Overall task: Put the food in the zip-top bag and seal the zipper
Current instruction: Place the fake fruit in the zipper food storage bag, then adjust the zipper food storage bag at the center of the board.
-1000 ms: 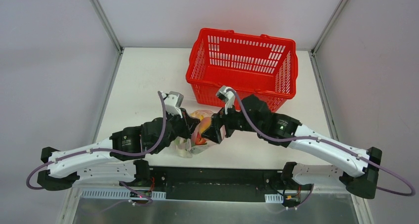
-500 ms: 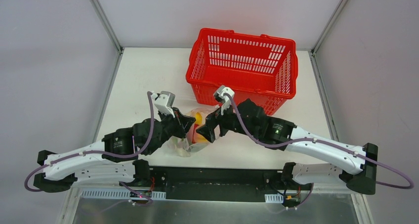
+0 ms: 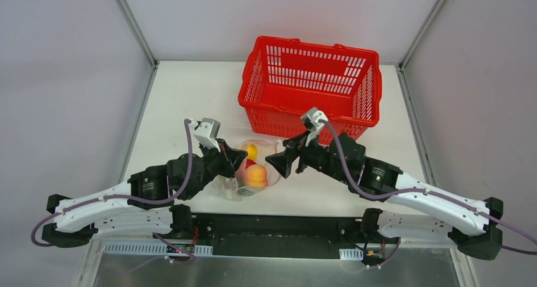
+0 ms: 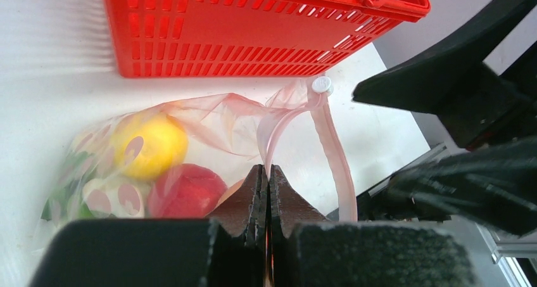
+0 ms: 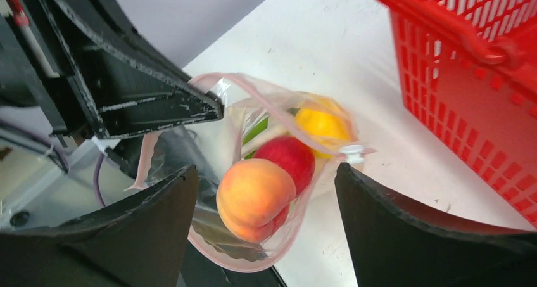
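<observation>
The left gripper has its fingers pressed flat together, pinching the near end of the zipper, the thin pinkish strip that rises from the fingertips and curves away to a small white slider at its far end. Just beyond and to one side of those fingertips lies the zip-top bag, slumped on the white table, with the food inside it: a yellow ball, a red ball, a peach-orange ball and green leafy pieces. The right gripper is just right of the bag with its fingers spread wide, both on the bag's right side, touching nothing. The bag's mouth looks unsealed (the strip bows outward in a loop), so the step in hand seems to be sealing. To do it well, the left pinch should hold firm as an anchor while the right fingers close squarely on the slider, then draw it along the strip toward the left fingertips, with the strip taut so it does not buckle. The red basket stands farther off, behind the bag.
</observation>
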Controlling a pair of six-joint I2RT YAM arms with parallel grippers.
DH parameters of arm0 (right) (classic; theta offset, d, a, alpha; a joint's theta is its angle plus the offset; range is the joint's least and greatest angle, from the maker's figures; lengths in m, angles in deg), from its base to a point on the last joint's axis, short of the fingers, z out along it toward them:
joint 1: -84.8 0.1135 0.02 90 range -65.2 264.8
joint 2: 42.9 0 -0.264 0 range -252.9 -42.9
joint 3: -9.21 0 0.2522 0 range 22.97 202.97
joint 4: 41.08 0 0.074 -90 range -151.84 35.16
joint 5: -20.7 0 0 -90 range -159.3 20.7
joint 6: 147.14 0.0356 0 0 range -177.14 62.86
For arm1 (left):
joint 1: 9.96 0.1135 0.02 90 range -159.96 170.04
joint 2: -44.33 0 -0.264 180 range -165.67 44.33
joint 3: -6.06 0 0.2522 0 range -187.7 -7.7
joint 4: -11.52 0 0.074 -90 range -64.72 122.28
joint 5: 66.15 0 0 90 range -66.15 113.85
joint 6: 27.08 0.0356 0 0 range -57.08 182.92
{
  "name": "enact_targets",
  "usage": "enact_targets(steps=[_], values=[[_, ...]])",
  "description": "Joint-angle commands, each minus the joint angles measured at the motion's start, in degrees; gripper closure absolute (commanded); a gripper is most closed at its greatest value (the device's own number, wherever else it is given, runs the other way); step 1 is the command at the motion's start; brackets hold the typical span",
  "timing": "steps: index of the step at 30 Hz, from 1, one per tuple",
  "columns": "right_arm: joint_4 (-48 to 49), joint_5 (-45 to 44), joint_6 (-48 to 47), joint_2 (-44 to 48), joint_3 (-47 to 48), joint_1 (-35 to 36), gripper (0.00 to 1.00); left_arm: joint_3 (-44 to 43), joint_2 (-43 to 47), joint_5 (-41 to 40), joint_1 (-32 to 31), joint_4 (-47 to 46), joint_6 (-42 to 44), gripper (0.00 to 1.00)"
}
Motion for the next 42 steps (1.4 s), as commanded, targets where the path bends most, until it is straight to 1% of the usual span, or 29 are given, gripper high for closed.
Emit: enact_targets(steps=[1,3,6,10,12,15,16,17,18,19,20,21,22,23,25,28,30,32,35,37,42], values=[[-2.03,-7.27,3.31,2.04,1.01,0.16,0.21,0.52,1.60,-2.17,0.87,-0.33,0.92,1.00],[-3.61,-8.08,5.13,1.25,0.85,0.17,0.24,0.92,1.95,-2.23,0.86,-0.62,0.83,1.00],[-4.68,-5.21,8.24,-0.61,-0.80,0.17,0.34,1.26,2.12,-1.50,0.87,-0.88,0.48,1.00],[-3.58,-2.71,12.62,-4.85,-2.28,0.23,0.57,1.55,2.22,-1.00,0.85,-1.01,0.07,1.00],[-1.89,-1.77,13.54,-6.48,-2.52,0.28,0.64,1.69,2.24,-0.64,0.84,-1.15,0.09,1.00],[-0.50,-1.66,13.79,-6.88,-1.71,0.28,0.96,0.84,2.21,0.47,0.86,0.54,0.72,1.00],[-0.34,-2.26,14.05,-6.44,-1.26,0.27,1.00,0.12,2.18,0.78,0.84,2.04,1.23,1.00],[-0.11,-2.93,14.35,-5.92,-0.94,0.25,1.00,-0.53,2.18,1.06,0.86,3.55,1.94,0.95],[0.48,-3.56,14.78,-5.05,-0.74,0.26,1.00,-1.23,2.31,1.78,0.82,4.51,3.78,0.78],[1.02,-3.66,15.38,-4.33,-0.63,0.27,1.00,-2.03,2.56,2.97,0.86,5.42,6.74,0.51],[1.70,-3.22,16.13,-3.45,-0.58,0.28,1.00,-3.18,2.76,3.60,0.87,6.90,9.88,0.38],[2.54,-2.57,17.03,-2.58,-0.67,0.23,1.00,-5.02,2.88,3.62,0.87,9.85,12.17,0.30],[3.76,-2.10,17.90,-1.78,-0.94,0.21,1.00,-7.07,2.90,3.55,0.86,12.85,13.78,0.25],[4.84,-1.94,18.89,-1.16,-1.23,0.19,1.00,-8.62,3.14,3.99,0.84,14.98,14.68,0.21],[6.72,-2.55,20.71,-0.67,-1.46,0.23,1.00,-8.74,4.41,6.54,0.81,15.42,15.82,0.17],[7.38,-8.03,23.08,-2.24,-2.12,0.28,1.00,-6.23,7.68,11.77,0.87,15.15,17.42,0.13],[5.90,-12.35,23.81,-3.62,-1.61,0.21,1.00,-4.04,9.47,15.79,0.82,14.04,18.99,0.11],[5.66,-14.57,23.95,-4.19,-1.11,0.21,1.00,-2.11,10.70,20.76,0.82,12.03,22.83,0.06],[4.97,-17.28,22.24,-5.76,0.61,0.17,1.00,-0.33,12.48,25.00,0.86,9.54,26.84,0.02],[3.20,-17.63,21.17,-6.68,2.26,0.19,1.00,1.39,12.99,27.78,0.87,6.48,30.47,0.01],[1.44,-18.48,20.09,-8.42,4.44,-0.59,1.00,1.04,11.12,31.76,0.84,5.67,37.79,0.01]])
